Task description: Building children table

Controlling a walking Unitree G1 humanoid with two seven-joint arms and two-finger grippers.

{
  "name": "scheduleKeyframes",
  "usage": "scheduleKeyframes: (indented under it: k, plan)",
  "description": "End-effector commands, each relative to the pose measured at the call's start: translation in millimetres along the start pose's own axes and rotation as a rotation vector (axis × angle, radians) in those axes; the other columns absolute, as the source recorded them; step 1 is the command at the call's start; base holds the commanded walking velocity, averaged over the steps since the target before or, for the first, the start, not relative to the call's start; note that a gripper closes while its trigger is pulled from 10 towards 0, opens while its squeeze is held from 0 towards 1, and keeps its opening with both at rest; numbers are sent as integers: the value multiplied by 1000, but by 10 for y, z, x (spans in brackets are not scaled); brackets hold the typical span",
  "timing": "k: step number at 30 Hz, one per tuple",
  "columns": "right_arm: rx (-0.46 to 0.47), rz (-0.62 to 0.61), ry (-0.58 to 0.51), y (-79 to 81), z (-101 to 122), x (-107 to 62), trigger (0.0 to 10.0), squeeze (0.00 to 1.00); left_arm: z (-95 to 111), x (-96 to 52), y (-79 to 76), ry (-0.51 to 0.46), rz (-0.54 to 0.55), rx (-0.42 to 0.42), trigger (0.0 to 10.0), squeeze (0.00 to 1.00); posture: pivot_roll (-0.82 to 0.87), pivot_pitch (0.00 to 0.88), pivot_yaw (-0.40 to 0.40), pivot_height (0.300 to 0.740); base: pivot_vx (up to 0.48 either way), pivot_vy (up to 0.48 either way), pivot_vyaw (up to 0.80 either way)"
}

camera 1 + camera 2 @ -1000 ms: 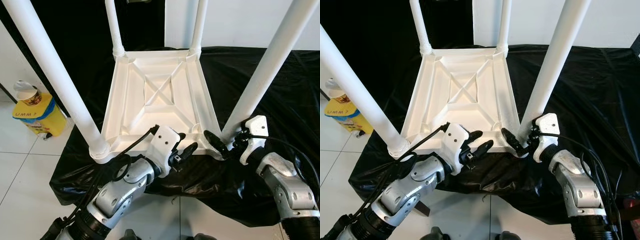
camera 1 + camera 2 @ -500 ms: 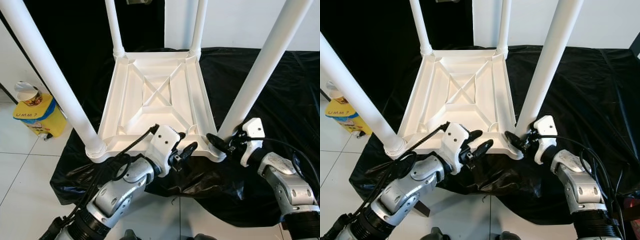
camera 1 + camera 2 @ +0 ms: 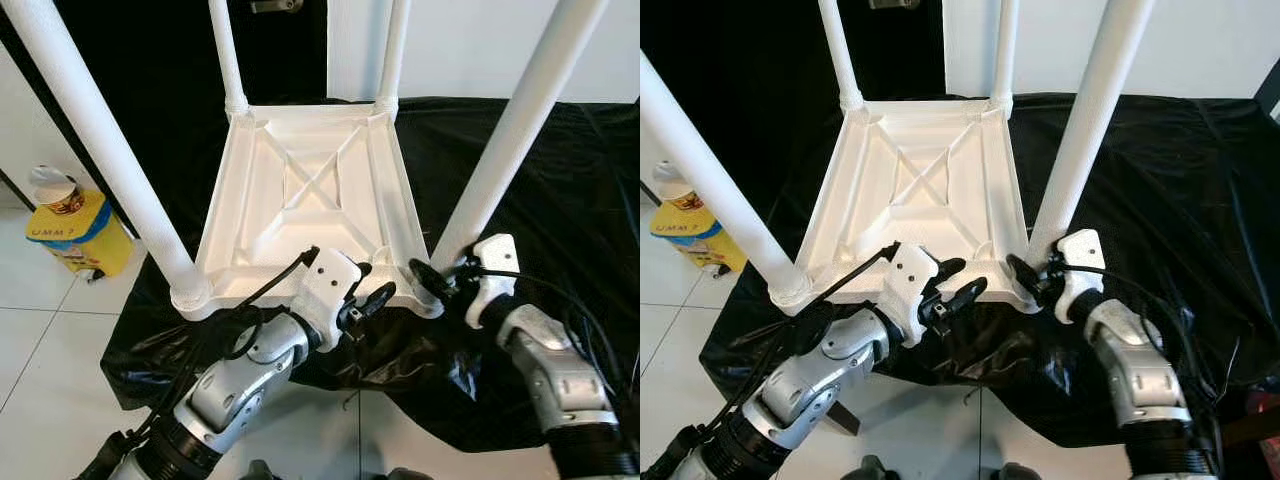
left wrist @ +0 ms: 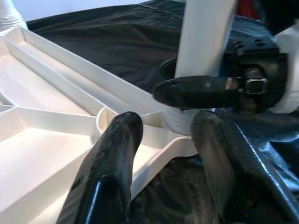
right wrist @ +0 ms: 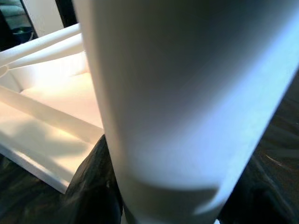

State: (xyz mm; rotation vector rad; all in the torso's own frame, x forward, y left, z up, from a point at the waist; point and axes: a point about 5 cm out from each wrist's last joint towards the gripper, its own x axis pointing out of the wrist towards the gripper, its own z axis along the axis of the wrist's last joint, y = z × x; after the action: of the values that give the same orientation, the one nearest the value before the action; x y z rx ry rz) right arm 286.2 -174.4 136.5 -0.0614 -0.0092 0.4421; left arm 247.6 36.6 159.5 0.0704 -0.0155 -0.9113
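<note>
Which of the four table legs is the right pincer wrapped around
The near right leg. The right pincer grips its base where it meets the upturned white table top; the other three legs stand free, and the left pincer straddles the near rim.

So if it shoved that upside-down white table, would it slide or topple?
Probably slide. The table lies flat on its top, a broad base, so tipping seems unlikely. It looks like thin ribbed plastic, likely light. The glossy black sheet beneath may be slippery or bunch up. The right gripper clasps the near leg, which could lever it.
</note>
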Motion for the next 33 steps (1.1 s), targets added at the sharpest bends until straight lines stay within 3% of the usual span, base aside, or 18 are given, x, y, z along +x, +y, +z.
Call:
scheduleKeyframes:
  k: [1, 7, 18, 25, 33]
  plan:
    - [16, -21, 21, 88, -54, 20, 10000, 0, -22, -9, -65, 12, -163, 15, 10000, 0, 45, 72, 8, 740, 0, 0, 0]
    - [26, -100, 3, 152, -45, 48, 10000, 0, -29, -12, -80, 14, -169, 11, 10000, 0, 40, 77, 11, 740, 0, 0, 0]
    - [100, -428, 14, 390, -112, 148, 10000, 0, -53, -8, -116, 20, -186, 1, 10000, 0, 28, 82, 16, 740, 0, 0, 0]
    - [143, -431, 20, 565, -108, 184, 10000, 0, -53, -1, -126, 18, -189, 0, 10000, 0, 27, 78, 16, 740, 0, 0, 0]
    - [139, -440, 21, 593, -95, 184, 10000, 0, -54, -4, -125, 19, -191, 1, 10000, 0, 30, 76, 16, 740, 0, 0, 0]
